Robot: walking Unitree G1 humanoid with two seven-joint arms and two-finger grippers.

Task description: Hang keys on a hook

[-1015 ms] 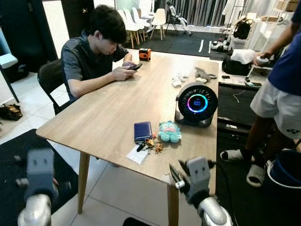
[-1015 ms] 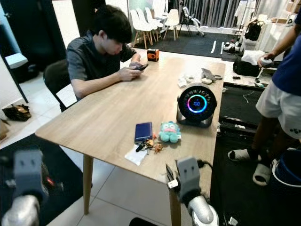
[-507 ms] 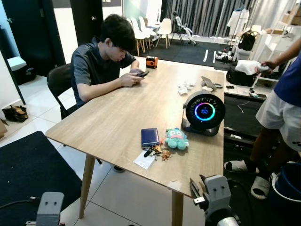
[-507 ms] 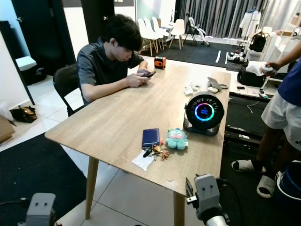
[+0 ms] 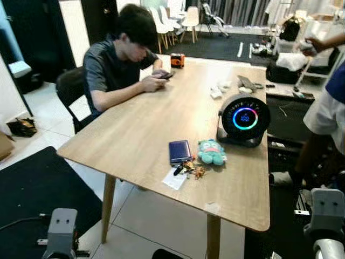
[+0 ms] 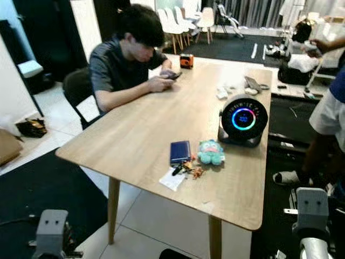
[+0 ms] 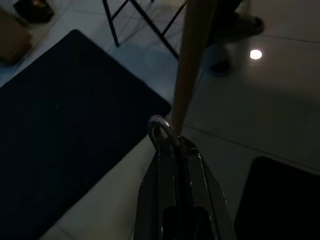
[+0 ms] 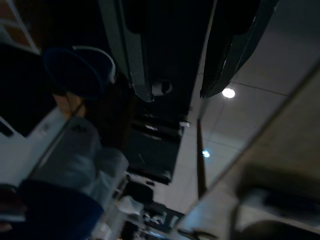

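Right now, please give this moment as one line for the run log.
keys: on table, beside blue wallet | left tool: shut, low by table leg | right tool: open, low | hook: in left tool

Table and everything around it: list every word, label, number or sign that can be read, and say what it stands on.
None can be read.
Round speaker: glowing marks inside its coloured ring, too blurred to read.
White paper slip under the keys: any print too small.
Blue wallet: no visible lettering.
Orange tape measure: label too small.
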